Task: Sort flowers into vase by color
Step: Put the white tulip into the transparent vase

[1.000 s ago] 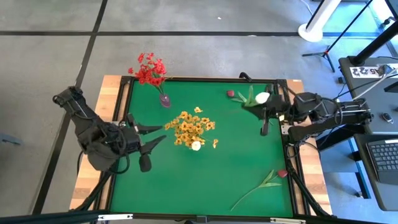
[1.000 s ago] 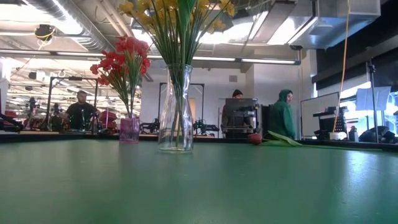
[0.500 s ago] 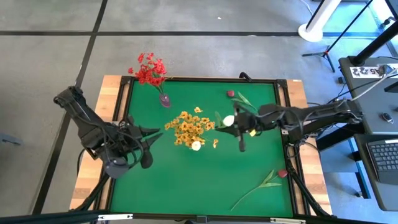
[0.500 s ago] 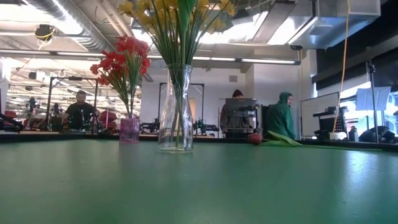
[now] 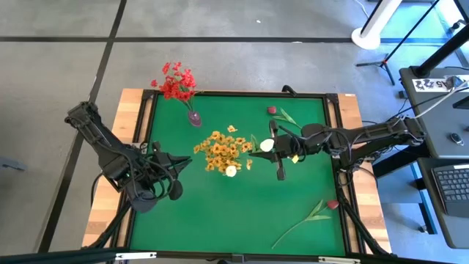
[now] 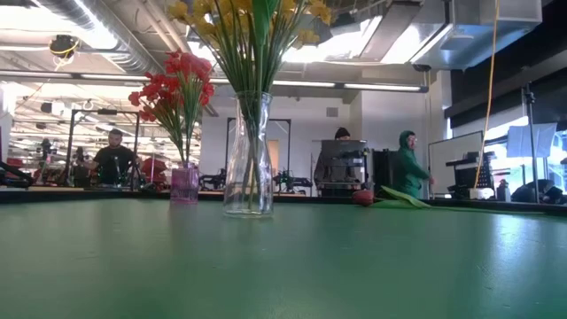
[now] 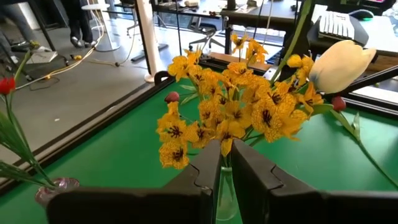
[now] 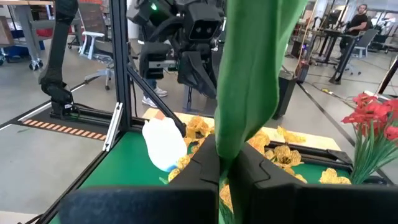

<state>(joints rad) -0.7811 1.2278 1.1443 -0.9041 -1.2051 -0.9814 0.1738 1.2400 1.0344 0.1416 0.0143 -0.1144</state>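
Note:
A clear glass vase at mid-table holds the yellow-orange flowers. A small pink vase at the far left holds the red flowers. My right gripper hangs just right of the yellow bunch, shut on a white tulip. My left gripper hangs left of the bunch, pointing at it. Its fingers stand all but together with nothing between them. One dark pink rose bud lies at the far side. Another lies with its stem near the right front corner. My right gripper pinches the tulip's green leaf and stem between its two fingers, coming level from the table's right side. The flower is lifted clear of the table. Its white bud stands off to one side, next to the yellow bunch.
The green mat has a raised dark frame around it, with wooden strips outside. A white bud shows at the near edge of the yellow bunch. People and desks stand in the room beyond the table.
My right gripper has carried the white tulip from the table's right edge toward the centre, up to the yellow bunch, slowing at the end. My left gripper has sunk a little, turned at the wrist and closed its spread fingers.

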